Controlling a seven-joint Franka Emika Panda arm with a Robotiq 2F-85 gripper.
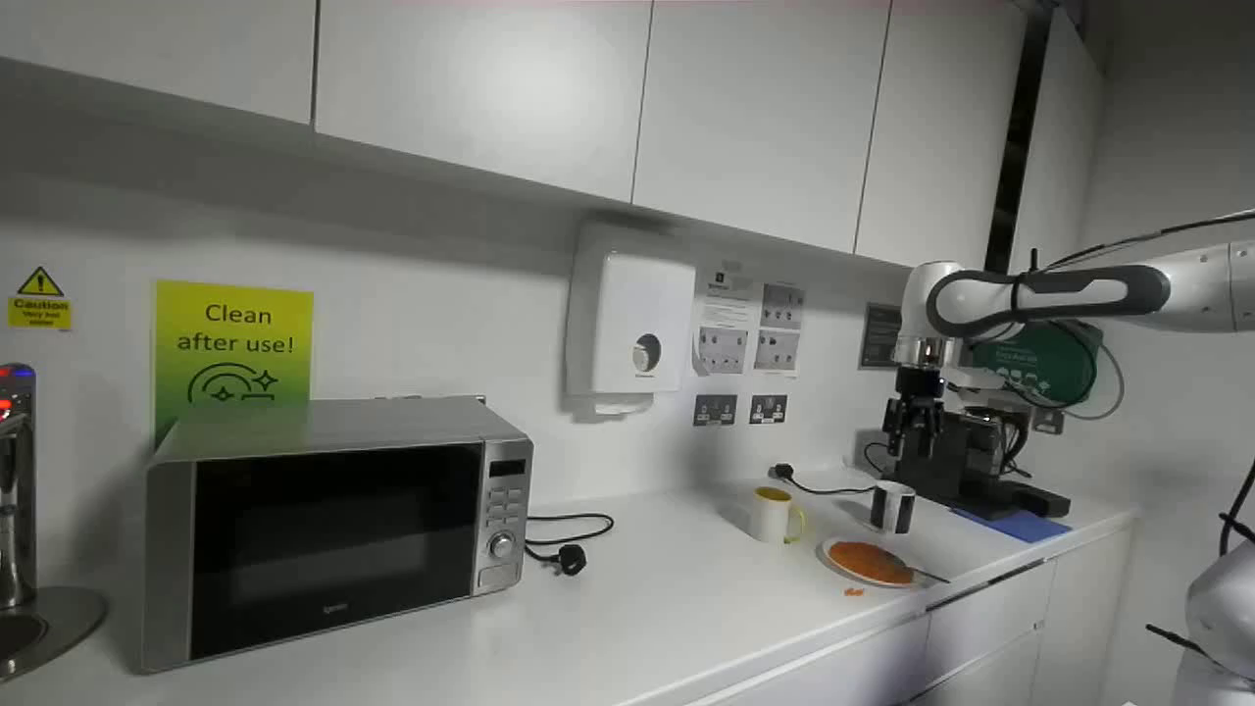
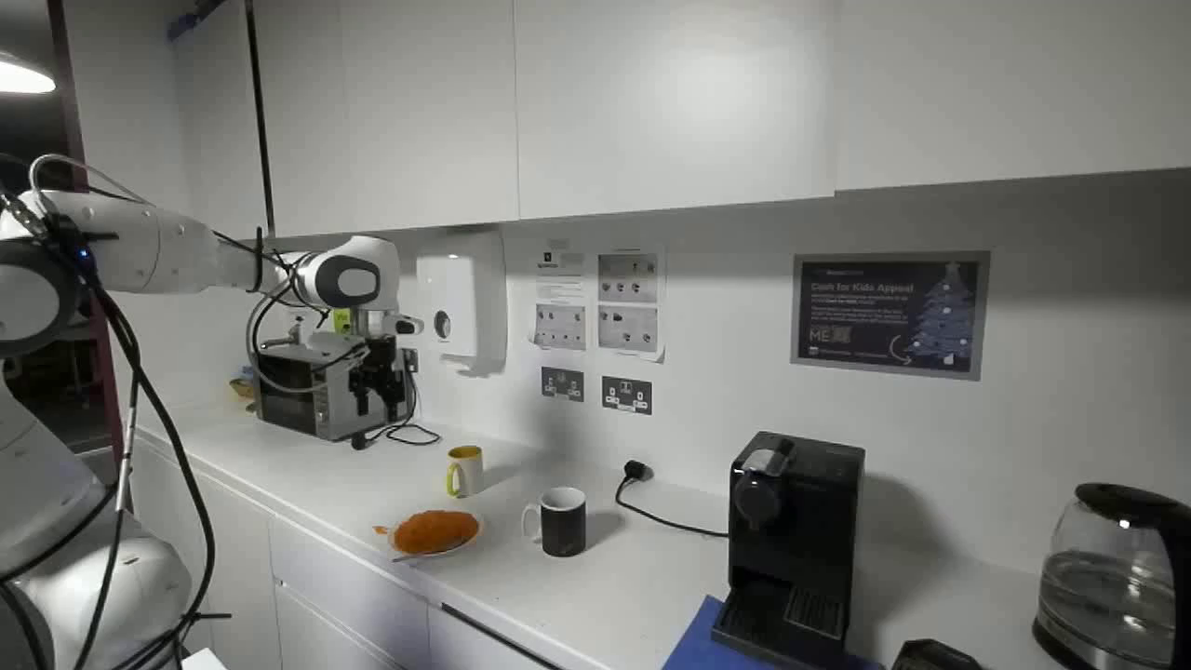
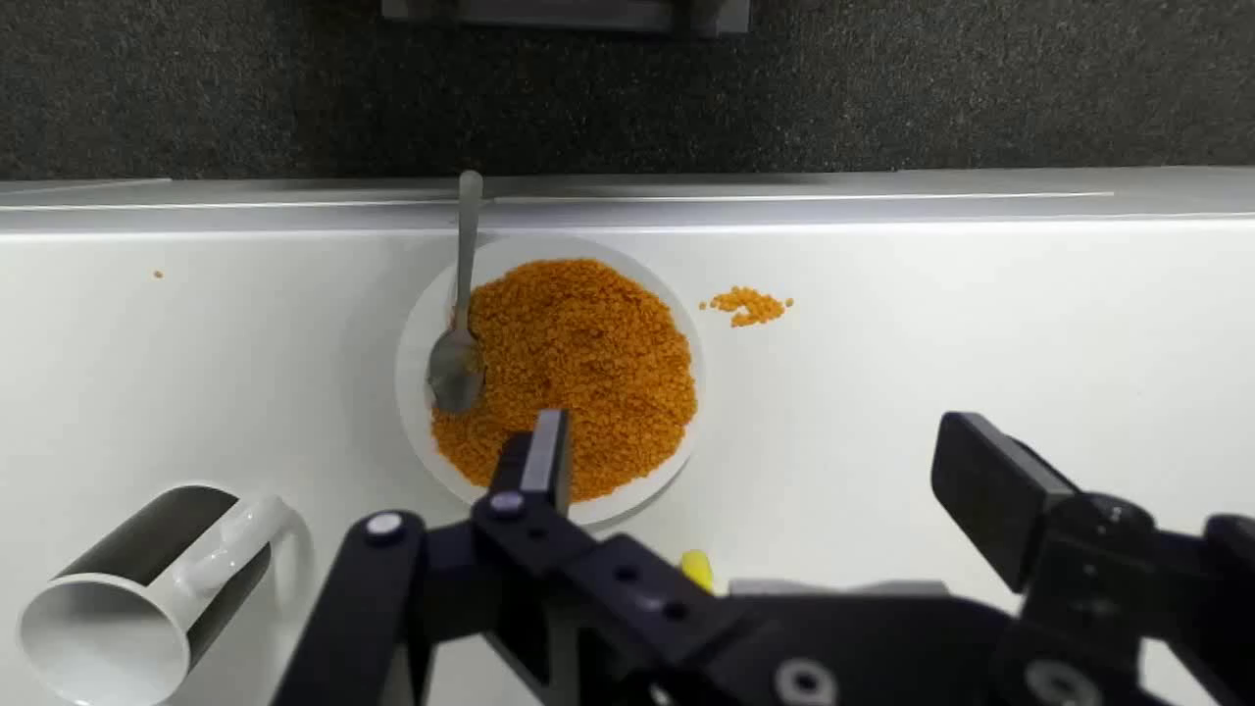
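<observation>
My gripper [image 3: 753, 441] stands open, with nothing between its fingers. In both exterior views the gripper [image 1: 910, 443] hangs in the air above the counter, pointing down. Under it in the wrist view lies a white plate [image 3: 415, 363] heaped with orange grains [image 3: 588, 363]; one fingertip overlaps the heap's lower edge in the picture. A metal spoon [image 3: 457, 368] rests on the plate, its handle reaching over the rim. A black-and-white mug [image 3: 157, 549] with a white handle is at lower left. The yellow handle [image 3: 697, 569] of the white mug [image 2: 473, 473] peeks out; the gripper hides the rest.
A few spilled grains [image 3: 750, 306] lie beside the plate, near the counter's front edge [image 3: 833, 227]. A microwave [image 1: 333, 539], a black coffee machine [image 2: 800, 530] on a blue mat [image 2: 696, 637] and a glass kettle [image 2: 1107, 586] stand along the counter. Wall cabinets [image 2: 670, 102] hang above.
</observation>
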